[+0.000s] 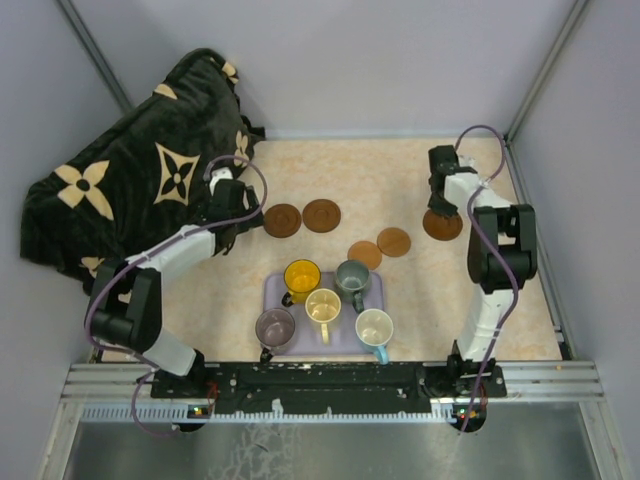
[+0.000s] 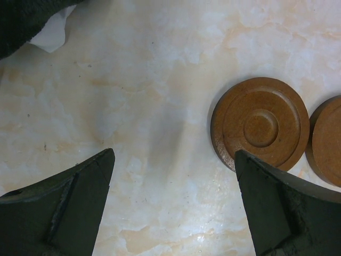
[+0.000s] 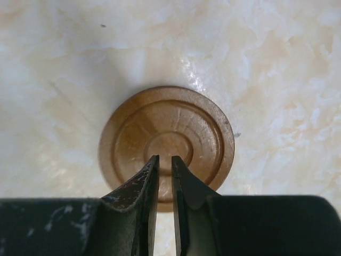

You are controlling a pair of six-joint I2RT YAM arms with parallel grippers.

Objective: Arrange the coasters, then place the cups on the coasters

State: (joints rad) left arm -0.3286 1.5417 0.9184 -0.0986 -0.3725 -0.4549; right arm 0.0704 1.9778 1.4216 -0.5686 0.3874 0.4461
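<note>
Right gripper (image 3: 164,159) sat all but closed over a lone coaster (image 3: 166,128), gripping nothing.
Its tips hung above the disc's centre, at the right side of the marbled beige table (image 1: 400,170). The left gripper (image 2: 174,154) gaped wide and empty, a second coaster (image 2: 260,125) just beside its right finger. Grey walls (image 1: 350,60) enclosed the table.

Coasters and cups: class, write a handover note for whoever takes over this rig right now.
Left gripper open, over bare table beside the leftmost coaster.
Right gripper shut, tips over the far-right coaster.
The other three coasters lie between them, unevenly spaced.
All five cups sit on the lavender tray.
Done: no cup placed.
Left: finish arranging coasters, then move every cup.
</note>
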